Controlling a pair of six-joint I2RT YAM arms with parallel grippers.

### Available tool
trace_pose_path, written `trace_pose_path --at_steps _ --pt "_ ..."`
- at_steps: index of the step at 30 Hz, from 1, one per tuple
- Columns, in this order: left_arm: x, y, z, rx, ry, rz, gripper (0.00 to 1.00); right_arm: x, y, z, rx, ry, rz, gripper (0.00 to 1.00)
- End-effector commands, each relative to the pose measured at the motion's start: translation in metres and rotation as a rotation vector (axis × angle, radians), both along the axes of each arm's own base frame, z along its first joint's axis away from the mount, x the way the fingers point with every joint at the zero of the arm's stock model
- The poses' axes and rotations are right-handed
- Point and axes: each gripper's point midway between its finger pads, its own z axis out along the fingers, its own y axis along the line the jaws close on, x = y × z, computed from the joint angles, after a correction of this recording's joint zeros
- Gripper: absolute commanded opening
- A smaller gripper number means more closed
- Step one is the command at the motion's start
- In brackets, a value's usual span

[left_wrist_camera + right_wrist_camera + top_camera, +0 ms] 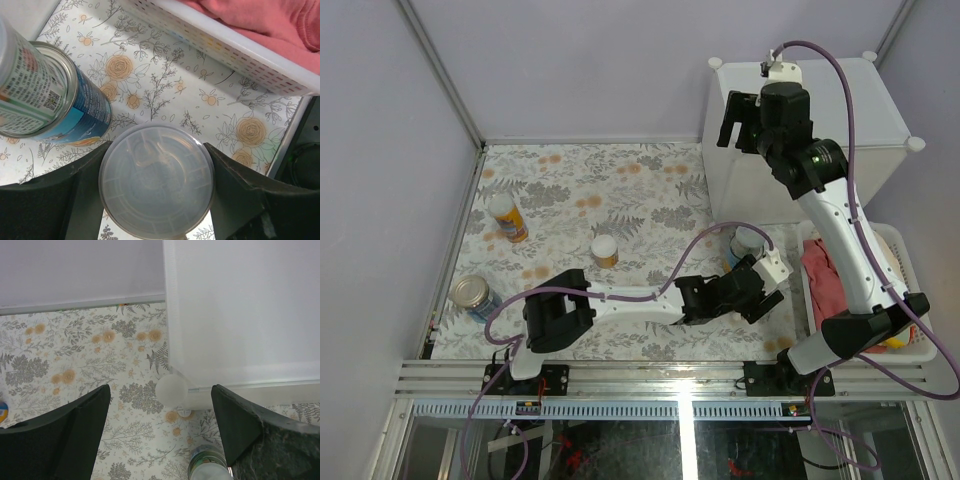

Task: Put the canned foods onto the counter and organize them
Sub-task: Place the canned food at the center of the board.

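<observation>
While the left hand (752, 283) has its fingers (75, 192) closed against both sides of a lidded can (156, 180), we log the step as pick-up — this can is gripped but not yet on the counter (880, 100).

It is at the near right of the table (620, 190), between the basket (225, 45) and a blue tin (75, 107) just beside it. We cannot tell whether it has left the table.

We judge its long axis vertical, with the lid pointing up at the wrist camera.

The right hand (160, 395) hangs over the counter's corner knob (171, 389), spread wide and holding nothing.

The next move calls for a straight lift clear of the tin, then a carry to the counter top — axis kept upright. One other can is stacked on the tin; the rest stand well apart, on the left.
</observation>
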Motion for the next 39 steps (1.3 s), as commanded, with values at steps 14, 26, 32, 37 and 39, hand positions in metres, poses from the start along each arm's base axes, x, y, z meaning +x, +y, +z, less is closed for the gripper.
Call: trace_pose_path --at_steps 14,26,32,37,39 --pt "0.022 -0.026 0.056 -0.161 -0.119 0.033 0.84 0.005 0.004 0.014 0.020 -0.049 0.037 0.89" --pt "0.014 -0.017 0.072 -0.150 -0.108 0.002 0.98 0.004 0.004 0.013 0.013 -0.044 0.046 0.89" --pt "-0.001 0.005 0.103 -0.195 -0.087 -0.016 1.00 0.003 0.003 0.013 0.006 -0.046 0.046 0.89" --pt "-0.028 0.017 0.130 -0.219 -0.086 -0.097 1.00 0.003 0.003 0.013 0.007 -0.045 0.047 0.89" --pt "-0.036 0.024 0.140 -0.217 -0.091 -0.107 1.00 0.003 0.003 0.014 0.007 -0.047 0.046 0.89"
